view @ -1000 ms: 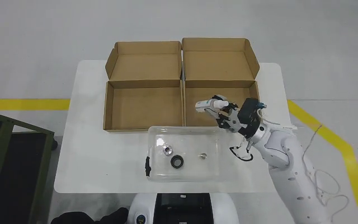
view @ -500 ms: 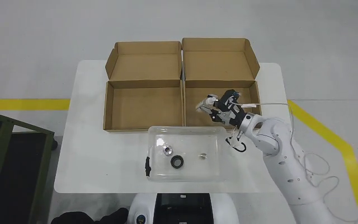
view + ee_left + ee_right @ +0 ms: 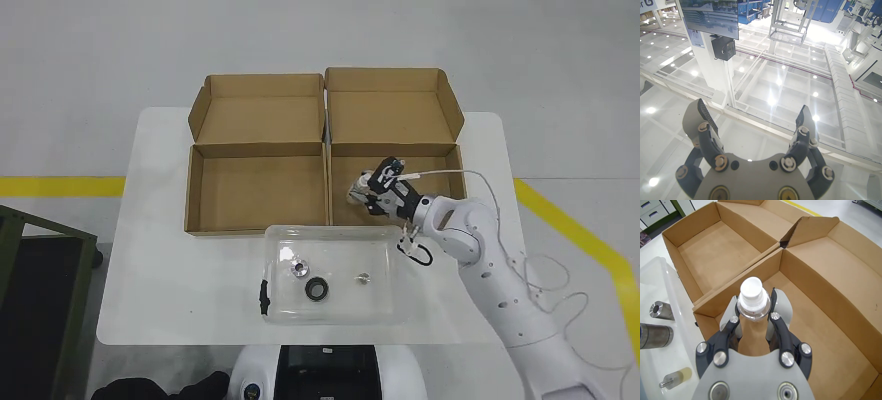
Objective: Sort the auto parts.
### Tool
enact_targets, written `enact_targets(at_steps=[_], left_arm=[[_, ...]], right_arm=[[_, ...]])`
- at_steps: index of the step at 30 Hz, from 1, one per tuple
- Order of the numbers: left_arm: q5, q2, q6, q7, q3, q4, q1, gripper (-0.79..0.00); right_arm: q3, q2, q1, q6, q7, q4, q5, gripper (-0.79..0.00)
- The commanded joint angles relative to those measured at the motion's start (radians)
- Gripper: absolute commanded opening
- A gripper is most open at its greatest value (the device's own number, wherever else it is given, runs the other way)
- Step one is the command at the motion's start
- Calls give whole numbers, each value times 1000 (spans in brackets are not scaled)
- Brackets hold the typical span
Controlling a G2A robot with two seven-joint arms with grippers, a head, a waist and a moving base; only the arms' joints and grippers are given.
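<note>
The sorting seems to be at its beginning. The right gripper (image 3: 372, 190) is closed around a clear part with a white cap (image 3: 751, 294). Its fingers press the part from two sides, near the centre of the top view. The part hangs over the left area of the right box (image 3: 440, 180), just inside its left wall, and it is not yet put down.

Both cardboard boxes have a bare floor where I can see it. The left box (image 3: 255, 190), at the upper left of the top view, holds nothing. The right box also holds nothing visible, although the arm hides a piece of its floor.

Three parts are left in the clear tray (image 3: 272, 300) at the lower centre: a metal tube (image 3: 297, 268), a dark cylinder (image 3: 318, 289) and a small pin (image 3: 364, 278).

The left gripper (image 3: 753, 113) is wide open and holds nothing, pointing up at the ceiling.

In my judgement, one part is about to be delivered and three more must be sorted after it.
</note>
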Motion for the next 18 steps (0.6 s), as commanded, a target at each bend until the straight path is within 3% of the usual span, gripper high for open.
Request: enact_targets(at_steps=[1,10,12,14,18], left_arm=[[0,0,0,0,0,0,0,0],[0,0,0,0,0,0,0,0],[0,0,0,0,0,0,0,0],[0,0,0,0,0,0,0,0],[0,0,0,0,0,0,0,0]], right_arm=[[-8,-1,7,4,7,7,-3,-650],[-39,-7,28,19,21,27,-13,-366],[-36,-6,24,30,15,17,-21,-102],[-29,-4,17,34,13,0,-25,-12],[0,6,-9,28,10,-72,-44,0]])
